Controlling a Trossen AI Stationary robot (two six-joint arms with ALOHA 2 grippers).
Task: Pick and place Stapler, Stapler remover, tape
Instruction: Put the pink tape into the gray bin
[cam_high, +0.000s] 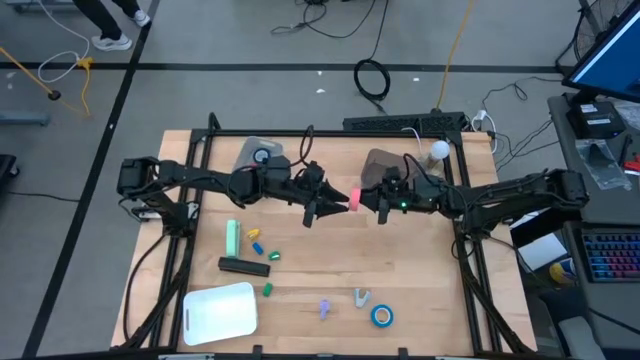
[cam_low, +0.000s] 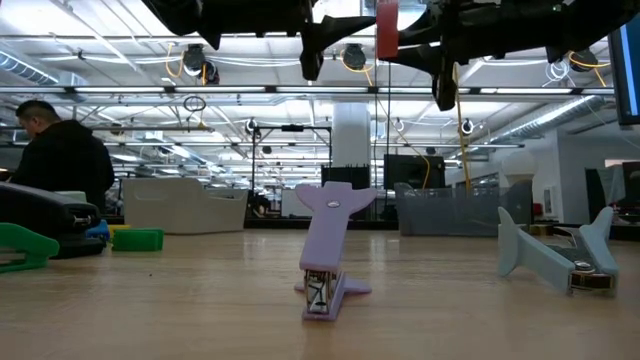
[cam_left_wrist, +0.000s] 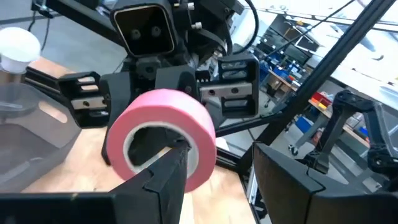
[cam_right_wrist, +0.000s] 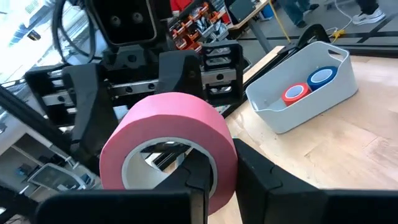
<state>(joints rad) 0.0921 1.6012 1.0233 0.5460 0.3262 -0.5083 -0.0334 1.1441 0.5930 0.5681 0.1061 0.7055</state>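
Note:
A pink tape roll hangs high over the table's middle, standing on edge between my two grippers, which point level at each other. My right gripper comes from the right and is shut on the roll's wall. My left gripper comes from the left and is open. One of its fingers reaches into the roll's hole, and the other stands outside with a gap to the roll. A blue tape roll, two staple removers, a green stapler and a black stapler lie on the table. My right gripper pinches the roll's wall at its lower rim, one finger inside the hole and one outside. The fingers come level from the table's right. The roll is lifted clear, on edge. My left gripper: whether its inner finger touches the roll, I cannot tell.
A pale bin at the back left holds a red and a blue roll. A second bin stands at the back middle, and a white tray lies near the front left. Small coloured bits lie by the staplers. A person is beyond the table.

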